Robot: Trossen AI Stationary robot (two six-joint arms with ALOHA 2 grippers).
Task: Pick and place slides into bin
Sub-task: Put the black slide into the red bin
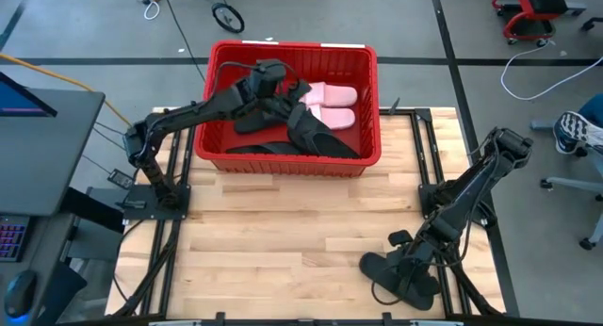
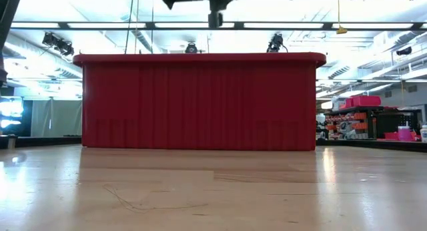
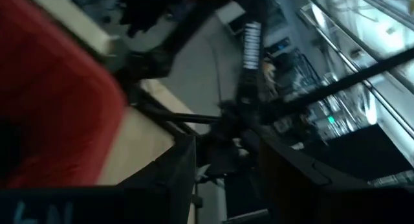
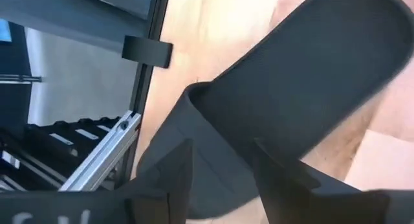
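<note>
The red bin (image 1: 215, 100) stands at the table's far middle and fills the low view (image 2: 200, 101). In it lie two pale pink slides (image 1: 332, 106) and several black slides (image 1: 325, 139). My left gripper (image 1: 285, 107) hangs over the bin's middle, open and empty; in its wrist view (image 3: 226, 179) nothing is between the fingers. One black slide (image 1: 394, 274) lies flat on the table near the front right. My right gripper (image 1: 407, 262) is low over it, open, with its fingers on either side of the slide's strap (image 4: 217, 159). My right gripper comes at the black slide from above, slanting, and its two fingers (image 4: 171, 179) stand astride the strap's edge (image 4: 194, 114). I cannot tell whether they touch it. The slide's sole (image 4: 323, 68) rests on the table.
Bare wooden tabletop (image 1: 283, 241) lies between the bin and the front edge. Black frame rails (image 1: 424, 147) run along both sides of the table. A monitor (image 1: 19, 95) and cables stand off the left edge.
</note>
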